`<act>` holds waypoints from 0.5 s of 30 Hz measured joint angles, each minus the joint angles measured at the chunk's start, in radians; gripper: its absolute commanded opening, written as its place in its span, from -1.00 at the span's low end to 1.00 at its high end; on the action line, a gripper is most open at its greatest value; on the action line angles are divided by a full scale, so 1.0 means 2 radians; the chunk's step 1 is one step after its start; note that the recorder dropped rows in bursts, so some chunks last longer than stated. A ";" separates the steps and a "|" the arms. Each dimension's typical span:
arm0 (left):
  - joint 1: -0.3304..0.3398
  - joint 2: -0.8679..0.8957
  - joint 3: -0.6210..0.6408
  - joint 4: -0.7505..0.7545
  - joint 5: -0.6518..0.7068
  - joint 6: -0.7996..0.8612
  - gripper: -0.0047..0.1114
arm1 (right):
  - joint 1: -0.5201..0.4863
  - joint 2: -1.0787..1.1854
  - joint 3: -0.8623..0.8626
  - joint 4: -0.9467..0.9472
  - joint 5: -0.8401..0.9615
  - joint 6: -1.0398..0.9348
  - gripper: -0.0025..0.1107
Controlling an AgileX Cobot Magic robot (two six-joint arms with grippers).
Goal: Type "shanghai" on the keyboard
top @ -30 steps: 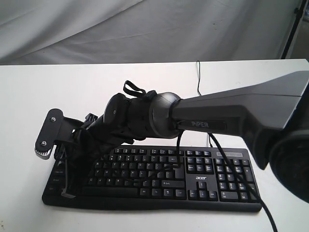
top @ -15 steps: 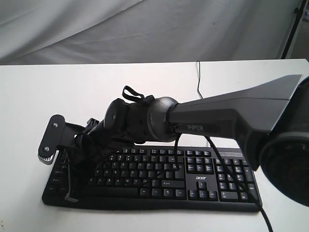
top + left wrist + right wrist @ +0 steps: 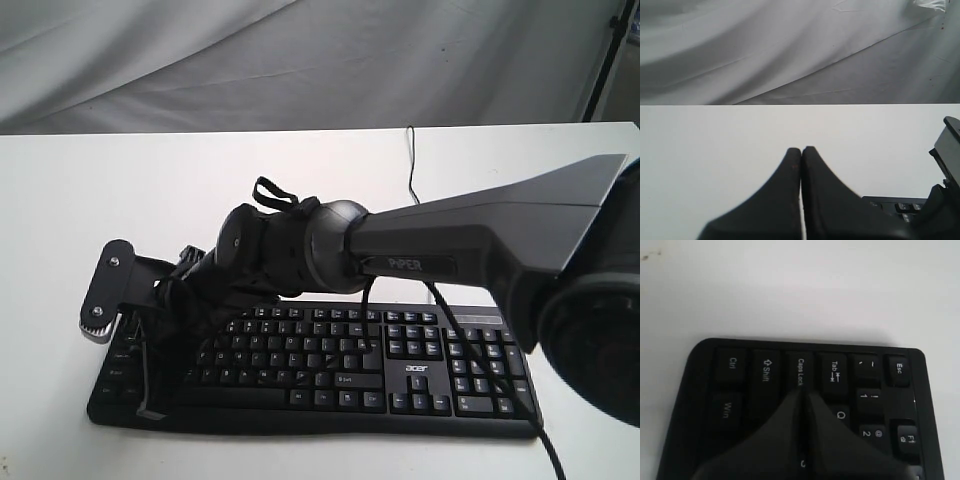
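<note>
The black keyboard lies on the white table, its "acer" logo by the arrow keys. My right gripper has reached across to the keyboard's left end. Its fingers are shut with nothing between them. In the right wrist view the right gripper has its tips low over the keyboard, at the edge of the Caps Lock key; whether they touch a key is hidden. In the left wrist view the left gripper is shut and empty over bare table, beside a corner of the keyboard.
The right arm spans the keyboard's middle and hides several keys. Its wrist camera bracket sticks out past the left end. A thin black cable runs to the table's back edge. Grey cloth hangs behind the table.
Over the last second the right gripper shifted slightly right and down at the keyboard's left end. It has barely moved in the last half second.
</note>
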 measured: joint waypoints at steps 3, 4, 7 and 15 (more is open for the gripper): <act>0.000 0.000 0.000 0.000 0.000 0.000 -0.91 | 0.000 0.000 0.000 -0.001 0.000 0.000 -0.96; 0.000 0.000 0.000 0.000 0.000 0.000 -0.91 | 0.000 0.000 0.000 -0.002 0.000 0.000 -0.96; 0.000 0.000 0.000 0.000 0.000 0.000 -0.91 | 0.000 0.005 0.000 -0.004 0.003 0.000 -0.96; 0.000 0.000 0.000 0.000 0.000 0.000 -0.91 | 0.000 -0.005 0.000 -0.017 0.004 0.002 -0.96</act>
